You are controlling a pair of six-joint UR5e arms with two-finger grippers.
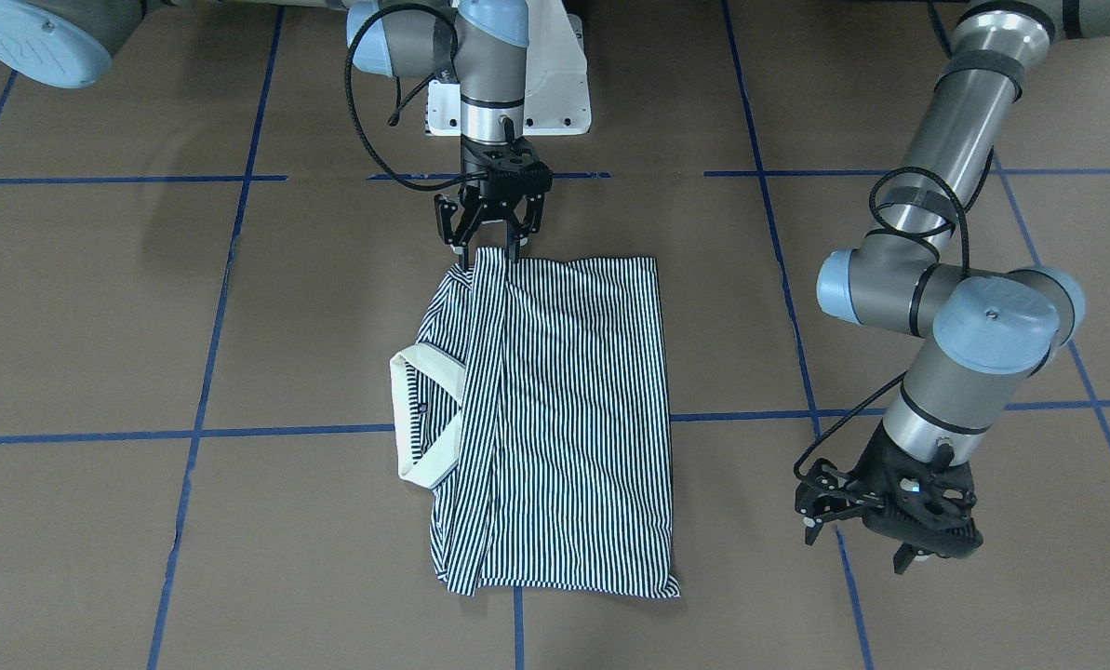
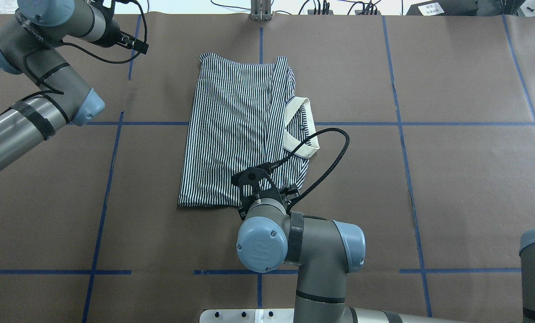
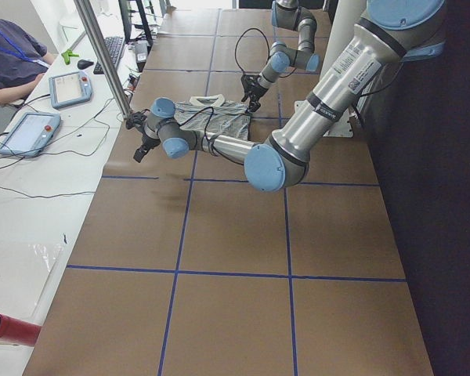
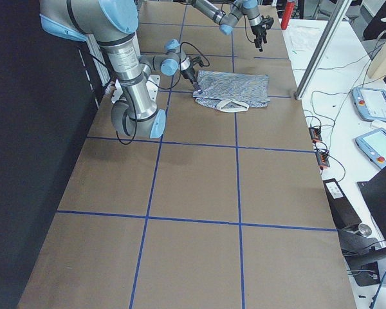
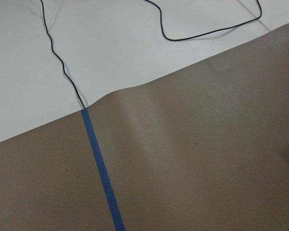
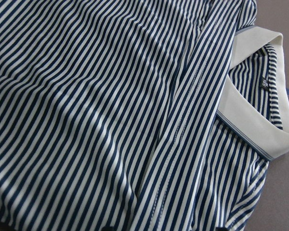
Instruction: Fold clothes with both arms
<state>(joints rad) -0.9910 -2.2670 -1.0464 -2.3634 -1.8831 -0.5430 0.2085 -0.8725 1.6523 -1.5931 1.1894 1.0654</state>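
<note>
Brown-paper table (image 2: pixel 451 179) | polo shirt (image 2: pixel 231 134) long axis near-far | right gripper (image 1: pixel 488 253) spread-jawed at near edge, nearer | left gripper (image 1: pixel 855 551) far-left, well apart, jaws look spread

Front view: the tips of the black two-finger right gripper (image 1: pixel 490 261) sit at the edge of the navy-and-white striped polo shirt (image 1: pixel 573 419). Whether they pinch the fabric cannot be made out.

Overhead view: the silver-grey, blue-capped right arm (image 2: pixel 294 242) covers the shirt's near hem corner. The gripper's fingertips are hidden beneath its wrist.

A folded-over panel hides the shirt front under it.

Right wrist view: shirt cropped at the left, top and bottom edges. Small dark neck label (image 6: pixel 265 84) blurred, unreadable.

Side views: shirt detail too small to read. Seated person (image 3: pixel 12 51) cropped at the frame corner. Red cylinder (image 3: pixel 8 329) cropped at the left edge.
</note>
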